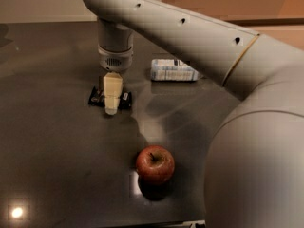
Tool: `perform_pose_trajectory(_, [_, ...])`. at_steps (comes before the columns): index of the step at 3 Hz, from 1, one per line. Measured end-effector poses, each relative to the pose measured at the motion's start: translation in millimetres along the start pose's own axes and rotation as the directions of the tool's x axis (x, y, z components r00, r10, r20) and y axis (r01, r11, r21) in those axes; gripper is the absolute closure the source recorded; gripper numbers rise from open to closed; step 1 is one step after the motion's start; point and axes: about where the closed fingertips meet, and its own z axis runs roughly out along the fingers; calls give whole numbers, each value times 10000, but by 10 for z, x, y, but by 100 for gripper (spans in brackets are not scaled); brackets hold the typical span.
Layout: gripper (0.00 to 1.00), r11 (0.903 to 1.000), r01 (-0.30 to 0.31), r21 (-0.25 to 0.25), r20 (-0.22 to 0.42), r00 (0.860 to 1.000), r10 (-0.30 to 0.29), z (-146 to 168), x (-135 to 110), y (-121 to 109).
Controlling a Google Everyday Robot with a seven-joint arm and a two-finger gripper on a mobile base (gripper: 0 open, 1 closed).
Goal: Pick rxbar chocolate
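Observation:
The rxbar chocolate [97, 98] is a small flat black bar with white print, lying on the dark table [52, 141] left of centre. My gripper [111, 109] hangs straight down from the arm, right over the bar's middle, and its cream fingers [112, 92] cover part of the wrapper. The bar's two ends show on either side of the fingers. The bar lies flat on the table.
A clear plastic bottle [173, 70] with a white label lies on its side behind and right of the bar. A red apple [155, 164] stands nearer the front. My arm's large white links fill the right side of the view.

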Motion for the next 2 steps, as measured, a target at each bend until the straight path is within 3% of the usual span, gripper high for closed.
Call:
perform_pose_trajectory(1, [0, 9997, -188, -126, -149, 9997, 186, 99, -14, 16])
perform_pose_trajectory(2, [18, 9989, -437, -168, -310, 9986, 432, 167, -4, 18])
